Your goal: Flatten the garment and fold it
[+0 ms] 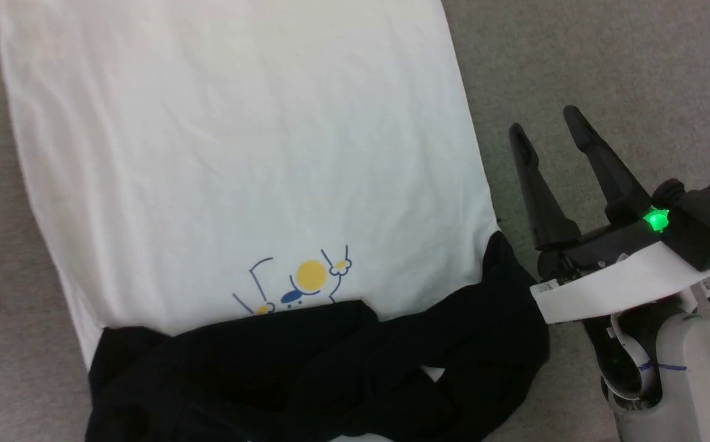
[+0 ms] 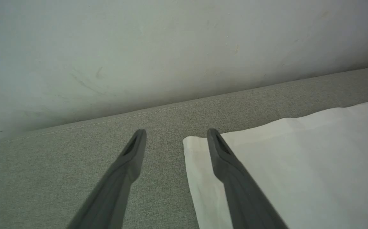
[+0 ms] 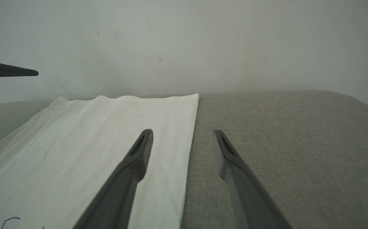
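Shirt body's flat, sleeves are a mess, both hands hovering empty

The long-sleeved white shirt with black sleeves and shoulders (image 1: 238, 153) is lying spread out on the grey fabric-covered bench (image 1: 576, 61). Its white body is looking pretty smooth and the little yellow-and-blue cartoon print (image 1: 306, 279) is facing up, but the black sleeves (image 1: 330, 368) are sitting bunched in a heap at the near end. The right hand (image 1: 544, 121) is hanging just beside the shirt's right edge, fingers apart, gripping nothing. The left hand (image 2: 176, 131) is hovering over a white hem corner (image 2: 190, 143), fingers spread too, also empty. I'm guessing it's finishing the flattening, not folding yet. Next move is probably calling for pinching those sleeves and dragging them out flat, and a shallow pinch, or it's grabbing the body layer too.
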`<state>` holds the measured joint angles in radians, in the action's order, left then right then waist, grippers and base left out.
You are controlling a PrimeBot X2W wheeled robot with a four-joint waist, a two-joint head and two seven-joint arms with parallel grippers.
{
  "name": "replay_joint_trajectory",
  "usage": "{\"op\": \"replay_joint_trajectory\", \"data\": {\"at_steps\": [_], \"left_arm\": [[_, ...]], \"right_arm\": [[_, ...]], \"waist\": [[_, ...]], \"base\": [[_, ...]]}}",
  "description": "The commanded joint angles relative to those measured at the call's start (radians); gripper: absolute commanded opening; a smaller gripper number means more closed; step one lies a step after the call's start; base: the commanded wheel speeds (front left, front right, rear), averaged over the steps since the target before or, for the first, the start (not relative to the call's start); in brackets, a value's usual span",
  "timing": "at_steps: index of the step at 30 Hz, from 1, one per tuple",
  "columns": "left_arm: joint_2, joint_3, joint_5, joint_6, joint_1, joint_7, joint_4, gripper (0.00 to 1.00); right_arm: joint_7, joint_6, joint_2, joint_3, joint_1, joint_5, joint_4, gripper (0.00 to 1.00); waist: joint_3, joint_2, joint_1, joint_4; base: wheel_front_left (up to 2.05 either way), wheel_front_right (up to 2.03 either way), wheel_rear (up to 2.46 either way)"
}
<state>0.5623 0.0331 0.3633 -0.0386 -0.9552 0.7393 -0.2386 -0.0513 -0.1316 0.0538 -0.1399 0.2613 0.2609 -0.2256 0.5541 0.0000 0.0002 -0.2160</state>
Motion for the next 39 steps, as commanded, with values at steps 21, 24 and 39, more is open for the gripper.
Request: {"op": "replay_joint_trajectory", "data": {"at_steps": [21,24,39], "left_arm": [[0.066,0.004,0.005,0.044,-0.098,0.188,-0.101,1.0],[0.055,0.01,0.022,0.045,-0.092,0.223,-0.097,1.0],[0.085,0.014,-0.026,0.064,-0.094,0.101,-0.012,1.0]], "right_arm": [[0.058,0.001,-0.003,-0.047,0.054,0.058,0.042,1.0],[0.059,0.001,-0.003,-0.045,0.056,0.056,0.046,1.0],[0.06,0.001,-0.004,-0.043,0.054,0.054,0.065,1.0]], "waist": [[0.16,0.0,-0.0002,-0.077],[0.158,0.0,-0.0002,-0.075],[0.124,0.0,-0.0002,-0.076]], "base": [[0.0,0.0,0.0],[0.0,0.0,0.0],[0.0,0.0,0.0]]}}
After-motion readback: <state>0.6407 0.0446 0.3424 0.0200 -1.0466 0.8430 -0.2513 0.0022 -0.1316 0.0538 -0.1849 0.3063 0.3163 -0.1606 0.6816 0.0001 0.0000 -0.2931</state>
